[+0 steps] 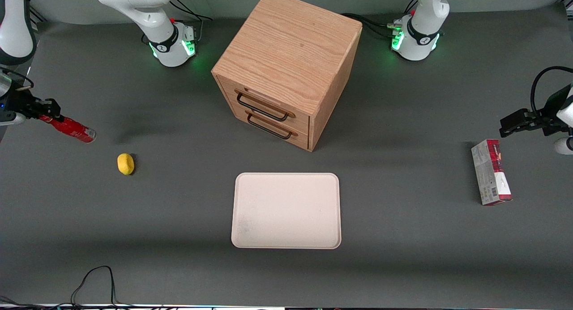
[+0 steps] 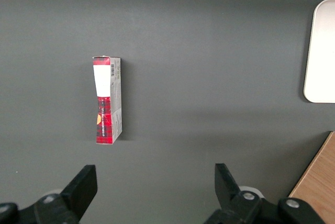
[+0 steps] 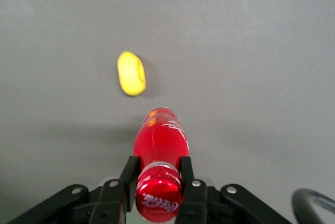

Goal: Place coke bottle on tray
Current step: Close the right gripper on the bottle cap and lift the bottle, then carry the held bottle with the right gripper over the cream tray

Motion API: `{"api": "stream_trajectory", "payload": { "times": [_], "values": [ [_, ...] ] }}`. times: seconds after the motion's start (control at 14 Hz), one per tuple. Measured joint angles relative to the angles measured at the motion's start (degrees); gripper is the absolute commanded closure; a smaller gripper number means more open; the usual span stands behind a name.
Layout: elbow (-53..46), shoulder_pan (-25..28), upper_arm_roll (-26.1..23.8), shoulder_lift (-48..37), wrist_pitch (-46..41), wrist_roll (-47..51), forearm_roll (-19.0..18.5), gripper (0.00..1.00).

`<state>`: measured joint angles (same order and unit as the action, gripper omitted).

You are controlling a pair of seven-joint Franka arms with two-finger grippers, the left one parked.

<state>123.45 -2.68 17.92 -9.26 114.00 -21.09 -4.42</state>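
My right gripper (image 1: 48,114) is at the working arm's end of the table, lifted off the surface, and is shut on the neck of the coke bottle (image 1: 71,129). The bottle is slim and red with white lettering and hangs tilted, its base pointing toward the table's middle. In the right wrist view the fingers (image 3: 129,178) clamp just under the red cap of the bottle (image 3: 160,140). The cream tray (image 1: 286,210) lies flat and empty at the table's middle, nearer the front camera than the wooden drawer cabinet. Its edge shows in the left wrist view (image 2: 320,51).
A yellow lemon (image 1: 126,163) lies on the table between the bottle and the tray, also in the right wrist view (image 3: 131,73). A wooden two-drawer cabinet (image 1: 286,68) stands farther from the camera than the tray. A red-and-grey carton (image 1: 490,172) lies toward the parked arm's end.
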Motion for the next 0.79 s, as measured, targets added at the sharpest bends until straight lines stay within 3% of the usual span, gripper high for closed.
{"api": "stream_trajectory", "payload": {
  "times": [0.29, 0.79],
  "values": [
    [-16.0, 0.0, -10.9, 5.7, -12.1, 12.9, 2.4, 1.00],
    [-38.5, -0.9, -21.4, 11.2, -28.9, 24.6, 2.9, 1.00]
  ]
}}
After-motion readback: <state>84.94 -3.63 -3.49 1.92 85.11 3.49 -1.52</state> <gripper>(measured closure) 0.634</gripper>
